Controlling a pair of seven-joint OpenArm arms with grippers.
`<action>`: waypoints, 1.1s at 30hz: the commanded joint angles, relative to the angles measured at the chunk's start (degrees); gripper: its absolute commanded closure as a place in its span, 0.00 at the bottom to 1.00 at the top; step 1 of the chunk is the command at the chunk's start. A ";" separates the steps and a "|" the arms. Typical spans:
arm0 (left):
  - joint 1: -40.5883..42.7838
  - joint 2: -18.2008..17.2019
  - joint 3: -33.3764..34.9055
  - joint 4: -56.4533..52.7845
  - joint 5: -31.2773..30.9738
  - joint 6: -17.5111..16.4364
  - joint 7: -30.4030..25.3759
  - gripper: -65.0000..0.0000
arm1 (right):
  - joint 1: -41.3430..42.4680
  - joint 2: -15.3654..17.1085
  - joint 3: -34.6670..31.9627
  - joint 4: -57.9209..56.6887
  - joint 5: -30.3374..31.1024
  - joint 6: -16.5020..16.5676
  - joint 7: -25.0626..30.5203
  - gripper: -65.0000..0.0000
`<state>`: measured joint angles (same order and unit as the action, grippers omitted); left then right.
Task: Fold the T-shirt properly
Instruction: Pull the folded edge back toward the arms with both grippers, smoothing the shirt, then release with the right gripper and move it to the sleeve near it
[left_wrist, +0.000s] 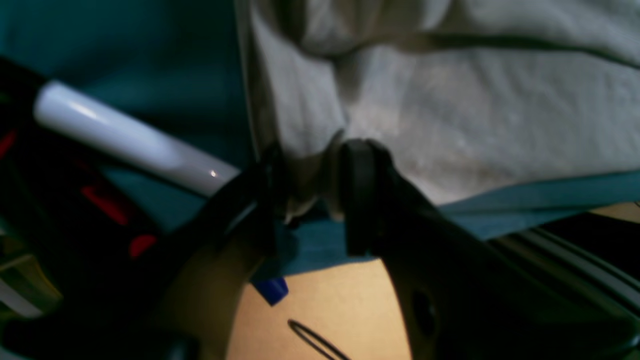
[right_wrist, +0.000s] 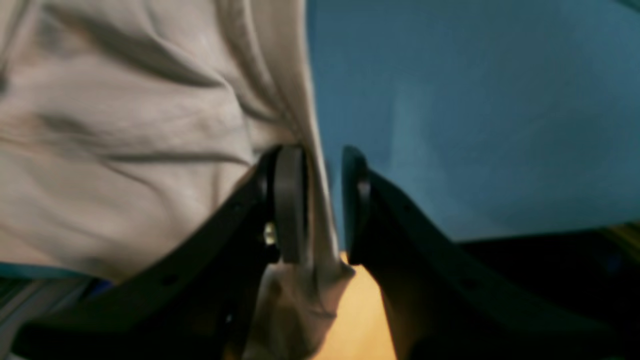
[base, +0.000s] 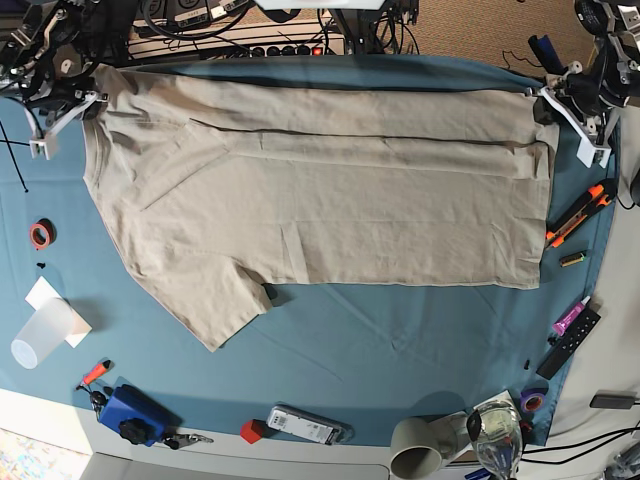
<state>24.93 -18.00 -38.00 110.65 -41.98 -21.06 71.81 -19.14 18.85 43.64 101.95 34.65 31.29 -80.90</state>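
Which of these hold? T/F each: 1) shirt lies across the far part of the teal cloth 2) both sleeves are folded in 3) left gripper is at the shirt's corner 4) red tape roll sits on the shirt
1) The T-shirt lies spread across the far part of the table cloth: true.
2) False: one sleeve sticks out toward the near edge.
3) The left gripper has shirt fabric between its parted jaws at a corner: true.
4) False: the red tape roll lies on the cloth, apart from the shirt.

Beige T-shirt (right_wrist: 125, 150) fabric fills the left of the frame, teal table cloth (right_wrist: 475, 110) the right. The right gripper (right_wrist: 322, 205) rises from the bottom, jaws slightly apart, a shirt edge hanging between them against the left finger (right_wrist: 290, 200).
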 joint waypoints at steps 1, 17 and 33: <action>0.00 -1.05 -0.55 2.01 -0.02 0.00 -0.92 0.71 | 0.24 1.88 1.09 2.67 0.50 -0.04 0.90 0.79; 2.08 -1.05 -0.55 8.90 3.23 0.44 -4.13 0.71 | -6.62 -0.98 5.44 9.68 0.46 0.46 2.47 0.68; -0.13 -0.90 -0.52 9.09 1.22 0.39 -8.83 0.71 | 2.75 1.01 4.96 9.68 -3.06 -2.45 22.58 0.62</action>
<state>24.86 -18.11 -38.06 118.67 -39.97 -20.62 63.99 -16.49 18.41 48.31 110.76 31.00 28.93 -59.59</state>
